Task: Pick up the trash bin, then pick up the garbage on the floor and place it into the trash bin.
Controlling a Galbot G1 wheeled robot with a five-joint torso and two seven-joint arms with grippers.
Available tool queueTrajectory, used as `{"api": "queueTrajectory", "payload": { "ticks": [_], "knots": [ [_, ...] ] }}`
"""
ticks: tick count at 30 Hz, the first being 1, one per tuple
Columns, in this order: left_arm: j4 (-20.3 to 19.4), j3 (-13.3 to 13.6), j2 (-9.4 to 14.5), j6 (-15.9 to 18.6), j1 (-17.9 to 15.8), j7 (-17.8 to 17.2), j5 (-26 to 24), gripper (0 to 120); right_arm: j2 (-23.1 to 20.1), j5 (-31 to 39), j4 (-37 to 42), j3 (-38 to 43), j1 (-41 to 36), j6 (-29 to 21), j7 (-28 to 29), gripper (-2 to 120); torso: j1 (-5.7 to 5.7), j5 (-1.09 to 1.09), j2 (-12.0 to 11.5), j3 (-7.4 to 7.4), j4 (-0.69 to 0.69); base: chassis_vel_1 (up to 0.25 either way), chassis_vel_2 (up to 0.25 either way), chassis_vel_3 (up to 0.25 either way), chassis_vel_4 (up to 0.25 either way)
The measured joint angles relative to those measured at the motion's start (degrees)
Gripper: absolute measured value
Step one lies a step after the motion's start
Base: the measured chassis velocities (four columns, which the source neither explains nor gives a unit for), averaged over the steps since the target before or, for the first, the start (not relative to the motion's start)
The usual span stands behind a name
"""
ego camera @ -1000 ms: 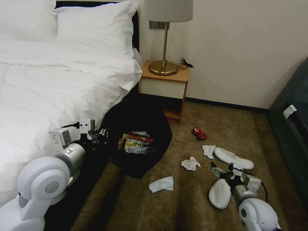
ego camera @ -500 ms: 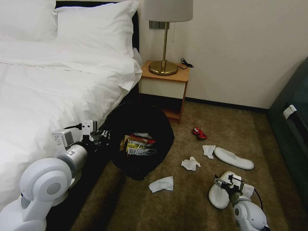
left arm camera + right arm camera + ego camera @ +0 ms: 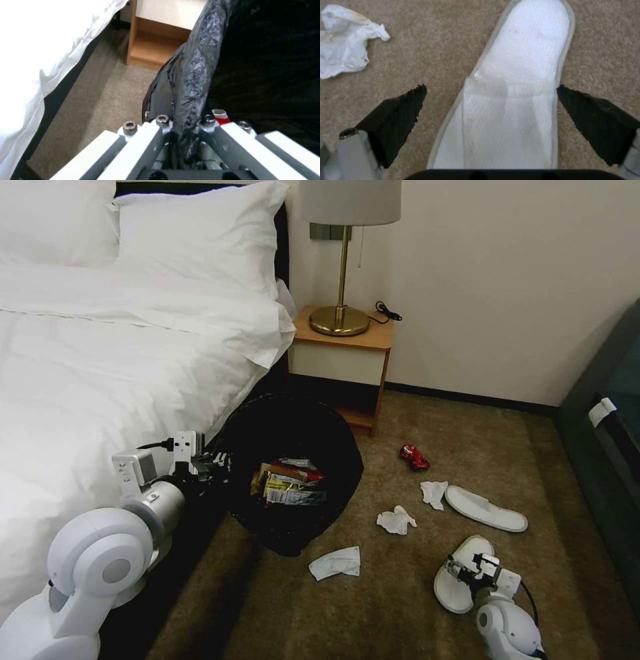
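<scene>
In the head view, the left gripper (image 3: 212, 463) is sitting at lower left of centre, beside the white bed (image 3: 100, 373), and is gripping the near-left rim of the black trash bin (image 3: 293, 427). In the left wrist view its jaws are pressed together on a fold of the crinkled black bin liner (image 3: 195, 75) at the rim. The bin is tilting its mouth toward the camera in the middle of the frame, in front of the wooden nightstand (image 3: 343, 357), and is holding a red packet (image 3: 297, 471), a yellow-green wrapper (image 3: 283, 488) and brown paper.

At lower right of the head view, the right gripper (image 3: 467, 573) is hanging over the near white slipper (image 3: 455, 575). In the right wrist view its two black fingertips (image 3: 403, 107) are spread wide, one on each side of the slipper's strap, and the slipper is lying flat on the tan carpet (image 3: 453, 32); whether the tips are touching it cannot be told.

The rest of the garbage is lying on the carpet right of the bin: a second slipper (image 3: 485, 508) further back, a crushed red can (image 3: 414, 457) near the nightstand, a crumpled tissue (image 3: 433, 492) just beside that slipper's end, another (image 3: 396, 521) at centre, and a flatter white piece (image 3: 335, 563) in front of the bin.
</scene>
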Motion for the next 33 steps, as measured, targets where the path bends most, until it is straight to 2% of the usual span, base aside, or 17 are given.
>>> {"api": "queueTrajectory", "payload": {
  "ticks": [6,13,15,16,17,19,21,23,24,27,29,30,33],
  "knots": [
    [0.3,0.3,-0.2,0.0,-0.3,0.3,0.4,2,0.4,-0.5,-0.6,-0.3,0.2,0.7,0.5,99,0.0,0.0,0.0,0.0,0.0,0.0,0.0,0.0,0.0],
    [0.4,0.4,-0.2,0.0,-0.3,0.5,0.5,2,1.1,-0.8,-0.7,-0.6,0.2,1.0,1.3,88,0.01,0.0,0.0,0.0,0.0,0.0,0.0,0.0,0.0],
    [0.4,0.4,-0.2,0.0,-0.3,0.6,0.4,2,1.5,-1.4,-0.7,-0.8,0.0,1.6,1.2,79,0.01,0.0,0.0,0.0,0.0,0.0,0.0,0.0,0.0],
    [0.4,0.4,-0.2,0.0,-0.3,0.6,0.4,2,1.5,-1.4,-0.7,-0.8,0.0,1.6,1.2,79,0.01,0.0,0.0,0.0,0.0,0.0,0.0,0.0,0.0],
    [0.4,0.3,-0.2,0.0,-0.3,0.6,0.2,2,1.6,-1.5,-0.5,-0.9,-0.2,1.6,1.0,72,0.01,0.0,0.0,0.0,0.0,0.0,0.0,0.0,0.0],
    [0.4,0.3,-0.2,0.0,-0.3,0.6,0.1,2,1.7,-1.6,-0.4,-1.0,-0.3,1.6,0.9,71,0.01,0.0,0.0,0.0,0.0,0.0,0.0,0.0,0.0],
    [0.4,0.2,-0.2,0.0,-0.4,0.7,-0.1,2,1.9,-1.7,-0.2,-1.1,-0.4,1.6,0.7,59,0.01,0.0,0.0,0.0,0.0,0.0,0.0,0.0,0.0],
    [0.4,0.1,-0.2,0.0,-0.4,0.7,-0.1,2,2.1,-1.8,-0.2,-1.1,-0.4,1.6,0.7,55,0.01,0.0,0.0,0.0,0.0,0.0,0.0,0.0,0.0],
    [0.4,0.1,-0.2,0.0,-0.4,0.7,-0.1,2,2.2,-1.8,-0.1,-1.1,-0.4,1.5,0.6,48,0.01,0.0,0.0,0.0,0.0,0.0,0.0,0.0,0.0],
    [0.4,0.1,-0.1,0.0,-0.4,0.7,-0.1,2,2.3,-1.8,-0.1,-1.1,-0.5,1.5,0.6,43,0.01,0.0,0.0,0.0,0.0,0.0,0.0,0.0,0.0],
    [0.4,0.1,-0.1,0.0,-0.4,0.7,-0.2,2,2.3,-1.7,0.3,-1.0,-0.6,1.4,0.7,30,0.01,0.0,0.0,0.0,0.0,0.0,0.0,0.0,0.0],
    [0.4,0.1,-0.1,0.0,-0.4,0.7,-0.2,2,2.3,-1.7,0.3,-1.0,-0.6,1.4,0.7,30,0.01,0.0,0.0,0.0,0.0,0.0,0.0,0.0,0.0],
    [0.2,0.0,0.1,0.0,-0.3,0.6,-0.4,2,2.3,-0.7,1.4,-0.7,-0.9,1.3,1.1,16,0.01,0.0,0.0,0.0,0.0,0.0,0.0,0.0,0.0]
  ]
}}
